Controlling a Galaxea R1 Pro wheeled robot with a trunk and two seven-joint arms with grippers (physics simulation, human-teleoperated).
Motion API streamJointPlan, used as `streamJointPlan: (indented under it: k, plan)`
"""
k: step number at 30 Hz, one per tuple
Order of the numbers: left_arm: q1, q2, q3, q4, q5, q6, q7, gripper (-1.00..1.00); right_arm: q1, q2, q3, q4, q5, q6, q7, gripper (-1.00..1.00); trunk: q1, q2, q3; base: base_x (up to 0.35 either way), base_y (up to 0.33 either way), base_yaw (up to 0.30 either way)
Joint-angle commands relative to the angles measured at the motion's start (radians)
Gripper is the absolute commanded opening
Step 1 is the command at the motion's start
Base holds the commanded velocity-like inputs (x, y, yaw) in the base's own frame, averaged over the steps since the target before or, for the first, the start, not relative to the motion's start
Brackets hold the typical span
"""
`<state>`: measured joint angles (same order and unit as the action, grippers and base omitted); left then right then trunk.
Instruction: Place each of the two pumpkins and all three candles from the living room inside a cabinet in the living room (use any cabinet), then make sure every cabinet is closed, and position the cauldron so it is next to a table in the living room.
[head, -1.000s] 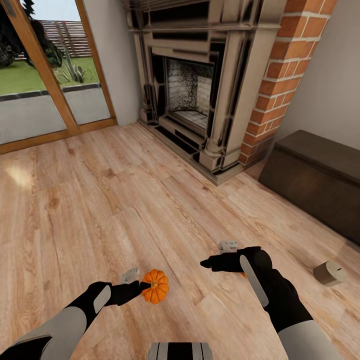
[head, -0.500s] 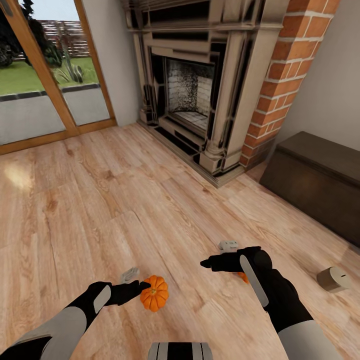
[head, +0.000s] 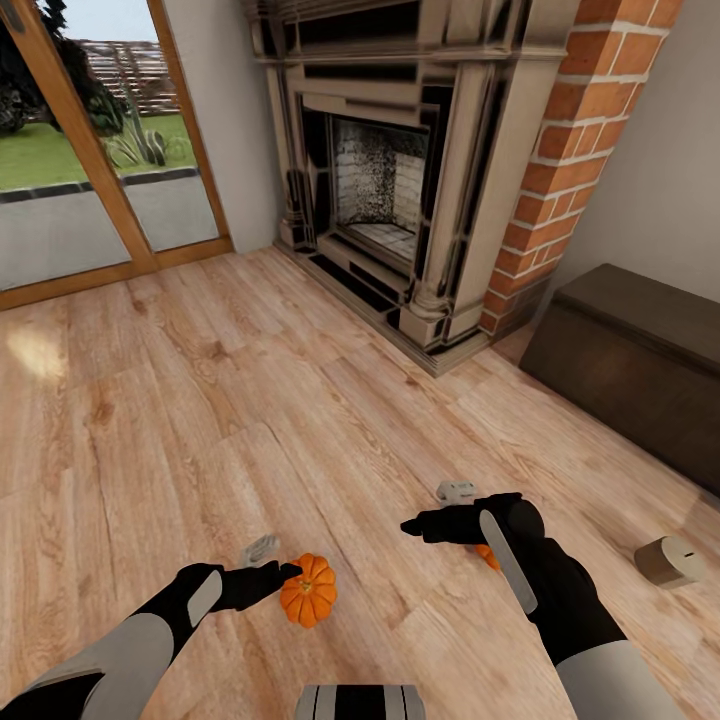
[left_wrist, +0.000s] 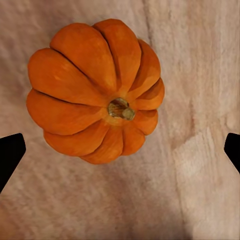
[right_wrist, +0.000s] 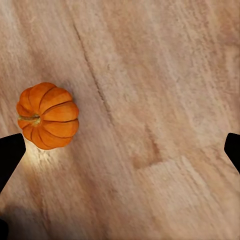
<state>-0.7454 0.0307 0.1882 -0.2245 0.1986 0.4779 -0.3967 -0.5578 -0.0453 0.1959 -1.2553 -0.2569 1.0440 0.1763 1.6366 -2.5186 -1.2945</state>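
Head view: a pumpkin (head: 308, 590) lies on the floor (head: 200, 420) by the left claw (head: 272, 562); a candle (head: 669, 560) lies near the cabinet (head: 630, 365). Left wrist: claw apart over that pumpkin (left_wrist: 95, 90). Right wrist: right claw (right_wrist: 120, 150) apart, second pumpkin (right_wrist: 47, 122) beside one finger

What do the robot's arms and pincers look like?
Both arms have light grey upper shells and black forearms with a grey panel. The left pincer and right pincer have black fingers, each with a small pale grey block beside the wrist. No cables or markings show.
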Motion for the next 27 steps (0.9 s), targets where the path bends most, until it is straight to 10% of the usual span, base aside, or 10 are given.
streamJointPlan:
  k: [1,27]
  plan:
    - [0.0,0.0,0.002,-0.001,0.008,0.009,-0.001,1.0,-0.001,-0.001,0.001,-0.001,0.002,0.003,0.003,1.0,0.0,0.0,-0.001,0.0,0.0,0.0]
    - [0.0,0.0,0.001,0.001,0.005,0.007,-0.005,1.0,-0.001,-0.001,0.003,-0.001,0.002,0.003,0.003,1.0,0.007,-0.004,-0.059,0.0,0.0,0.0]
